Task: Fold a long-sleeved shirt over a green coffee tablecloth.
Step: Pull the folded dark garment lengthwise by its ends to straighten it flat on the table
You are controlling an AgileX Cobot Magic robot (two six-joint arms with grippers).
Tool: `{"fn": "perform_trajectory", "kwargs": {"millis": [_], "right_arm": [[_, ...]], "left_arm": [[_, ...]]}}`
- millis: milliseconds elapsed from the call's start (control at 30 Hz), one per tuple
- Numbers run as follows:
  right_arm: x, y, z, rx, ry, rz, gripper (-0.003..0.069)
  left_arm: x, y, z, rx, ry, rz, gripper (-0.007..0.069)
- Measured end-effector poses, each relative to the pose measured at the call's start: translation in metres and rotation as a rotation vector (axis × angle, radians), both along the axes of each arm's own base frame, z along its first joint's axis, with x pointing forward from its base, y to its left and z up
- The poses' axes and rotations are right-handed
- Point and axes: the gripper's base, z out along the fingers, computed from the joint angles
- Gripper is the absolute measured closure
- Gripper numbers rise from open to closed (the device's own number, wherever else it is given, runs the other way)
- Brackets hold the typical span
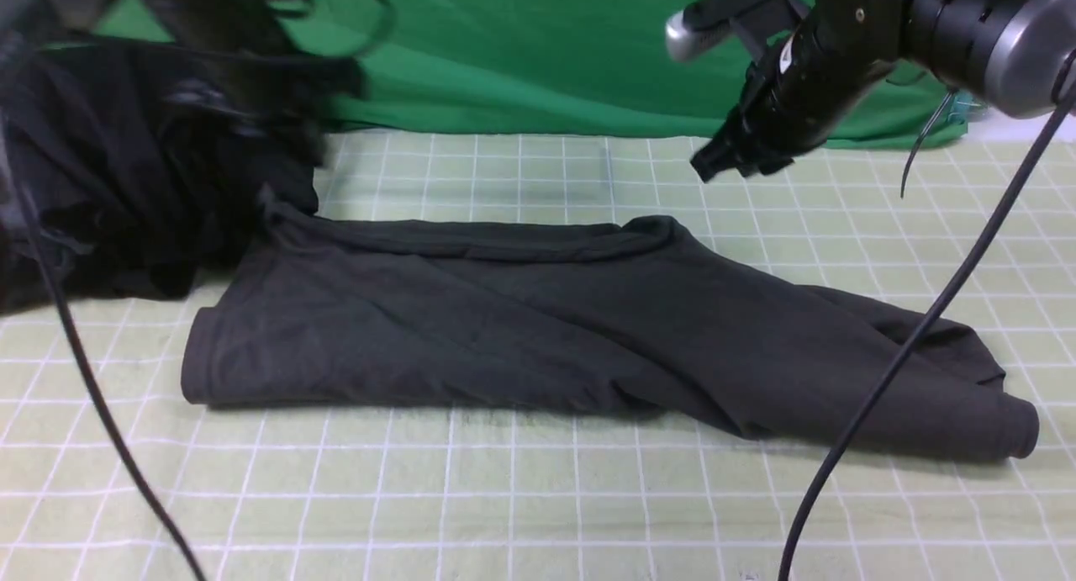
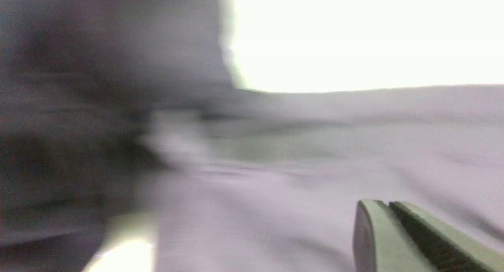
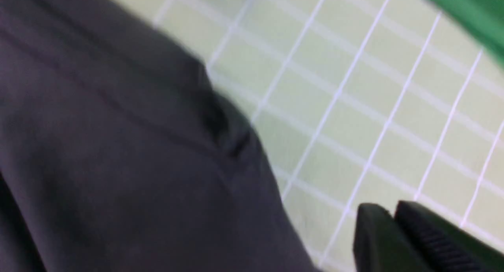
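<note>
Shirt lies as long folded band across green tablecloth, likely staged for next fold. Right claw hovers above, pinched together, empty. Left claw together too, beside dark garment heap.

The long-sleeved shirt is a uniform dark charcoal grey. The green coffee tablecloth is pale yellowish-green, printed with a grid of thin white lines forming small squares. The backdrop cloth is plain bright green, the heap of garments blacker than the shirt, the right gripper black.
</note>
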Motion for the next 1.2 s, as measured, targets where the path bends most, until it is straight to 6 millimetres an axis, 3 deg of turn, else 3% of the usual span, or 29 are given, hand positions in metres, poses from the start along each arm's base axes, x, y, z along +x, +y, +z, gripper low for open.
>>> {"fn": "perform_trajectory", "kwargs": {"millis": [133, 167, 233, 367, 500, 767, 900, 1067, 1133, 1200], "right_arm": [[0.0, -0.008, -0.002, -0.011, 0.033, -0.022, 0.0662], [0.0, -0.009, -0.002, -0.011, 0.035, -0.023, 0.0662], [0.0, -0.011, -0.002, -0.015, 0.044, -0.03, 0.0662], [-0.001, -0.012, -0.003, -0.02, 0.058, -0.032, 0.0666], [-0.001, -0.013, -0.003, -0.024, 0.066, -0.034, 0.0666], [-0.008, -0.012, -0.006, -0.013, 0.149, -0.042, 0.0666], [-0.016, -0.013, 0.003, -0.01, 0.178, -0.02, 0.0666], [-0.036, -0.026, 0.034, -0.022, 0.195, -0.003, 0.0666], [-0.044, -0.044, 0.044, -0.017, 0.197, -0.036, 0.0666], [-0.05, -0.065, 0.04, -0.015, 0.232, -0.083, 0.0666]], "left_arm": [[-0.006, -0.054, -0.03, -0.005, -0.011, -0.131, 0.0631], [-0.006, -0.056, -0.03, -0.005, -0.011, -0.135, 0.0631], [-0.004, -0.083, -0.053, -0.001, -0.037, -0.191, 0.0631], [-0.003, -0.107, -0.078, 0.001, -0.039, -0.227, 0.0631], [-0.001, -0.115, -0.1, 0.023, -0.038, -0.244, 0.0631], [0.026, -0.108, -0.106, 0.11, -0.292, -0.156, 0.0629], [0.035, -0.102, -0.095, 0.124, -0.339, -0.099, 0.0629], [0.033, -0.089, -0.048, 0.15, -0.268, -0.075, 0.0629], [0.022, -0.086, -0.024, 0.158, -0.226, -0.103, 0.0629], [0.01, -0.084, -0.001, 0.154, -0.202, -0.136, 0.0629]]}}
